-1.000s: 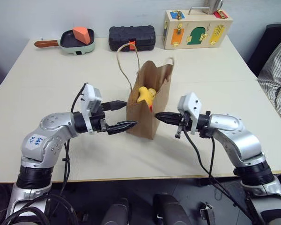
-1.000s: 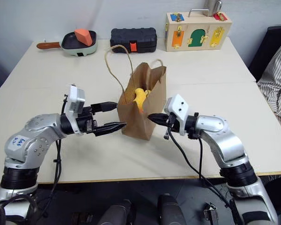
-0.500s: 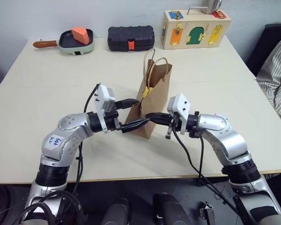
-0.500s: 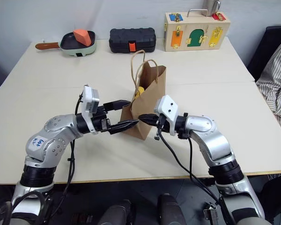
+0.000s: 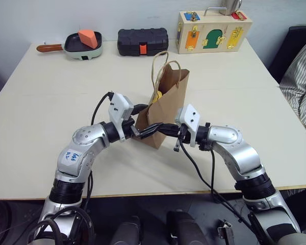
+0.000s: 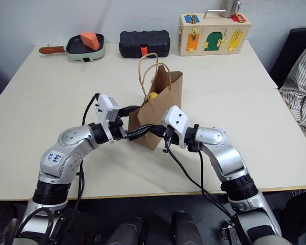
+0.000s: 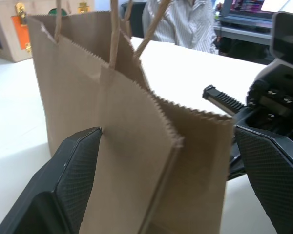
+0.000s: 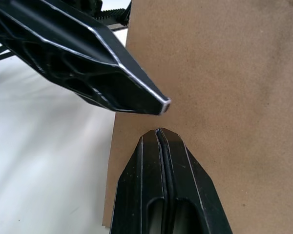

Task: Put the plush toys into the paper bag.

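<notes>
The bag stands upright near the middle of the table, its mouth open at the top and its two loop handles rising side by side above the rim. Inside, just under the rim, a yellow toy peeks out; how much of it lies deeper cannot be told, and the orange toy cannot be made out in these views. The left gripper reaches in from the left with its fingers spread wide, one on each side of the bag's near corner, so the folded paper edge sits between them; whether they press the paper is unclear. The right gripper comes in from the right with its fingers clenched together on nothing, their joined tip right against the bag's brown side and close to one of the left fingers. Along the far edge of the table, well apart from the bag, sit a small pan holding an orange wedge, a black case with an orange latch, and a wooden box with coloured doors and locks. A person's striped sleeve shows at the right edge.
</notes>
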Available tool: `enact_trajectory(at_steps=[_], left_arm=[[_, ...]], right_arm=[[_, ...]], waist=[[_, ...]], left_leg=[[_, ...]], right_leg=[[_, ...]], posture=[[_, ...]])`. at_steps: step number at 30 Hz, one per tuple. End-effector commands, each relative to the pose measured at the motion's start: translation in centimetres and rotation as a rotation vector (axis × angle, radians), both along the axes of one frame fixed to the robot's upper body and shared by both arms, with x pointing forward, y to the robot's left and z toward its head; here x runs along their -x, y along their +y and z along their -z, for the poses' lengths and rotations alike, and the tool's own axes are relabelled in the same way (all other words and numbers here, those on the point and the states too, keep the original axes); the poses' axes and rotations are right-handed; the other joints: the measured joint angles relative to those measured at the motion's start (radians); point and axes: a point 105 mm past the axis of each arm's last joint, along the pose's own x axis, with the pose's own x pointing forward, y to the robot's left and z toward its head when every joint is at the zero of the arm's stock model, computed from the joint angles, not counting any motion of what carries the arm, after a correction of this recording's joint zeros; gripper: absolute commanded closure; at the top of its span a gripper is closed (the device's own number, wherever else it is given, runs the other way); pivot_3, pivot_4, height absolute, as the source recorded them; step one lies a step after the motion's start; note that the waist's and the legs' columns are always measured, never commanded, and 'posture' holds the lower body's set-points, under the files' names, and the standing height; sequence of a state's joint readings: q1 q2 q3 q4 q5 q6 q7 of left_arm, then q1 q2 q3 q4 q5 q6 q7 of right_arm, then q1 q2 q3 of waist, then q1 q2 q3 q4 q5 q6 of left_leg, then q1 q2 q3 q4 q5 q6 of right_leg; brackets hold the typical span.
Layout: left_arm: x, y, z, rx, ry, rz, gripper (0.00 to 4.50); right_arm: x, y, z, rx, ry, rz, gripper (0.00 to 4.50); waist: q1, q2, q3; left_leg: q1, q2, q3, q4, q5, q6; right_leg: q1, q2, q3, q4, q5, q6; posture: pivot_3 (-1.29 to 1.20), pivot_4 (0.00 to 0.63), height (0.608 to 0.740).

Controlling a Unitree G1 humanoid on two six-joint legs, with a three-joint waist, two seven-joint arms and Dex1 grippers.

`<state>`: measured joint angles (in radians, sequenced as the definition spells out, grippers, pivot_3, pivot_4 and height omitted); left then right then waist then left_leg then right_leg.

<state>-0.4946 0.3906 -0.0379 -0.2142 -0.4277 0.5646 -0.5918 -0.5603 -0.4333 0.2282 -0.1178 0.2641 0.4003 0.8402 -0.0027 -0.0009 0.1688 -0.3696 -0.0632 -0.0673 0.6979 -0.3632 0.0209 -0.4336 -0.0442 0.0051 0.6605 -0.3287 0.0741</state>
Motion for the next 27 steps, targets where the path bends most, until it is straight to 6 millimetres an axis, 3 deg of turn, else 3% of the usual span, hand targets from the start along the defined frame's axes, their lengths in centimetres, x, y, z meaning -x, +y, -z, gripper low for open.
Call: enact_trajectory(at_steps=[1,7,14,17,21,24,27], left_arm=[[-0.5,0.3,-0.1,0.008,0.008,-0.044,0.40],[-0.7,0.4,0.6,-0.009,0.031,-0.055,2.19],[-1.2,0.6,0.0,0.034,0.034,-0.056,4.38],[-1.2,0.9,-0.9,0.066,0.021,-0.022,4.47],[1.1,0.7,-3.5,0.110,-0.065,0.243,4.47],[2.4,1.1,-3.7,0.003,-0.084,0.442,4.50],[2.0,1.8,-3.6,-0.103,-0.098,0.537,4.50]], right_arm=[[0.2,0.3,-1.2,-0.025,-0.046,-0.013,4.50],[0.3,0.2,-1.3,-0.026,-0.052,-0.014,4.50],[0.7,-0.8,-1.9,-0.030,-0.071,-0.005,4.50],[1.7,-2.2,-3.0,-0.042,-0.093,0.001,4.50],[3.9,-5.9,-5.2,-0.050,-0.120,0.036,4.50],[6.9,-9.8,-6.4,-0.027,-0.075,0.038,3.89],[10.0,-12.8,-7.5,0.019,-0.006,0.042,2.81]], waist=[[0.000,0.000,0.000],[0.000,0.000,0.000],[0.002,0.000,0.000],[0.003,0.000,0.000],[0.005,0.000,0.000],[0.013,0.000,0.000],[0.026,0.000,0.000]], left_leg=[[0.000,0.000,0.000,0.000,0.000,0.000],[0.000,0.000,0.000,0.000,0.000,0.000],[0.000,0.000,0.000,0.000,0.000,0.000],[0.000,0.000,-0.001,0.000,0.000,0.000],[-0.001,0.000,-0.001,0.000,0.000,0.000],[-0.002,0.000,-0.002,0.000,0.000,0.000],[-0.001,0.000,-0.002,0.000,0.000,0.000]], right_leg=[[0.000,0.000,0.000,0.000,0.000,0.000],[0.000,0.000,0.000,0.000,0.000,0.000],[0.000,0.000,0.000,0.000,0.000,0.000],[0.000,0.000,0.000,0.000,0.000,0.000],[0.000,0.000,-0.001,-0.001,0.000,0.000],[0.001,0.000,-0.002,-0.002,0.000,0.000],[0.003,0.000,-0.002,-0.003,0.000,0.000]], posture=[[0.00,0.150,0.740],[0.00,0.150,0.740],[0.00,0.150,0.740],[0.00,0.150,0.740],[0.00,0.150,0.740],[0.00,0.150,0.740],[0.00,0.150,0.740]])
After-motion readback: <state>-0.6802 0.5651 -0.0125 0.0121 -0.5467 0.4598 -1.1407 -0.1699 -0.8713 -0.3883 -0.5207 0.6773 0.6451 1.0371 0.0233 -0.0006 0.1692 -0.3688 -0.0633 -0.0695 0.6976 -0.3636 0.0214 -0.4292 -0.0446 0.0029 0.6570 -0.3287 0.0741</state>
